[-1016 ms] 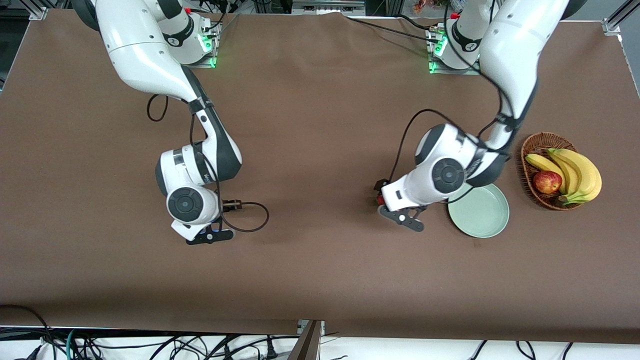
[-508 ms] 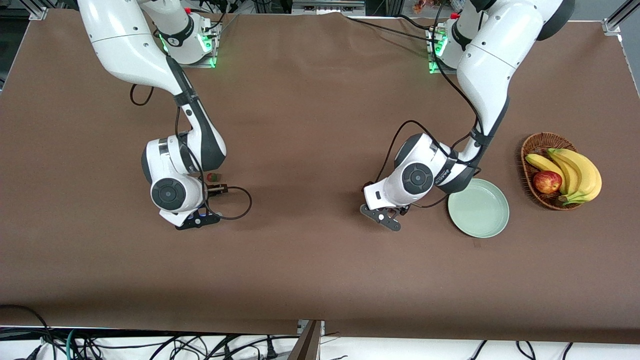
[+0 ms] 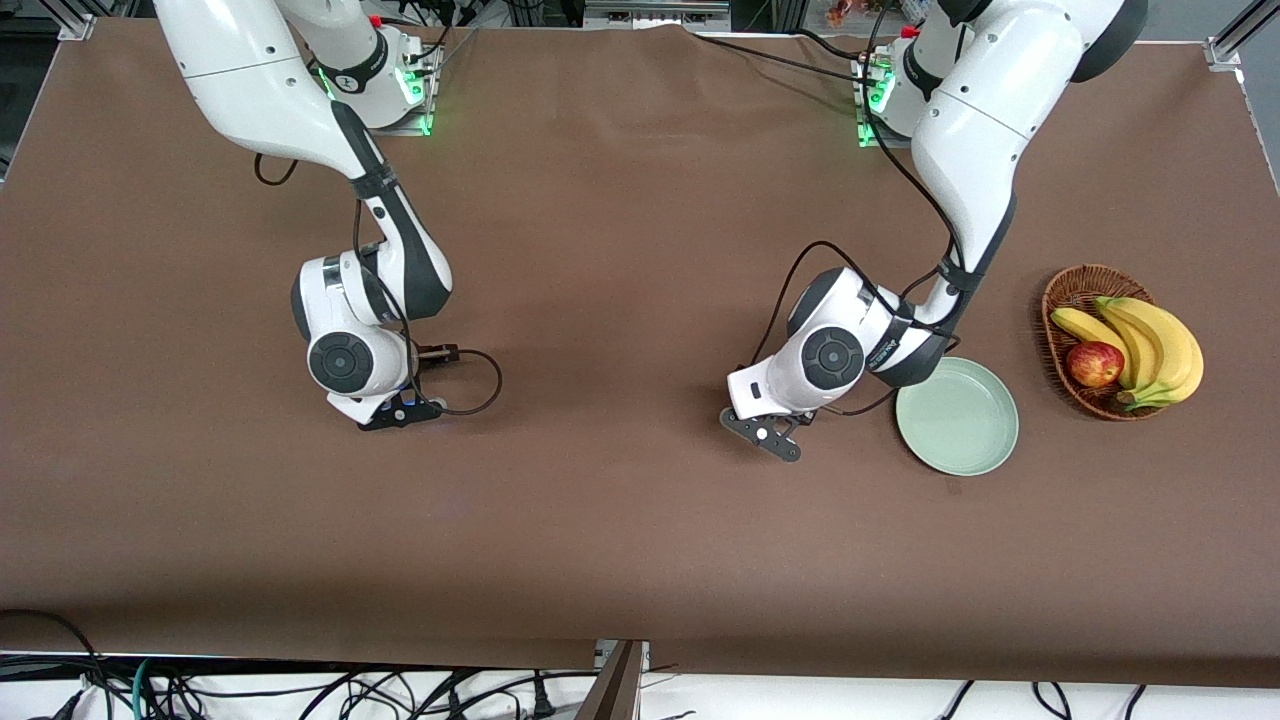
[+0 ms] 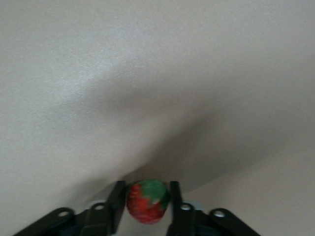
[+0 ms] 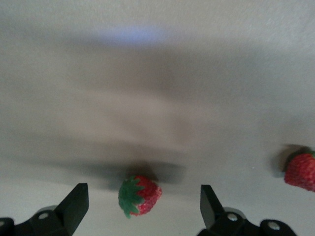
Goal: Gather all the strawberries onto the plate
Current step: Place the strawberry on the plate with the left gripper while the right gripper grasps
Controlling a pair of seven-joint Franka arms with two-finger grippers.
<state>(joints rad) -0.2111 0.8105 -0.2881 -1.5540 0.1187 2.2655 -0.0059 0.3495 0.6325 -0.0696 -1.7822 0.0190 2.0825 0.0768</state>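
My left gripper [image 4: 146, 191] is shut on a strawberry [image 4: 147, 202], red with a green cap, pinched between both fingers. In the front view the left hand [image 3: 765, 430] is low over the table beside the mint-green plate [image 3: 985, 440], on the side toward the right arm's end; the plate holds nothing. My right gripper [image 5: 142, 191] is open, with a second strawberry [image 5: 139, 195] lying on the table between its fingers. A third strawberry [image 5: 300, 169] lies on the table off to one side. The right hand [image 3: 385, 405] hides both berries in the front view.
A brown wicker basket [image 3: 1075, 290] with bananas [image 3: 1160, 345] and a red apple [image 3: 1094, 363] stands beside the plate at the left arm's end. A black cable [image 3: 480, 385] loops beside the right hand. The brown cloth covers the whole table.
Both hands have shifted toward the right arm's end; the left hand is a little farther from the plate. The right hand has moved over the berry that showed beside it half a second ago.
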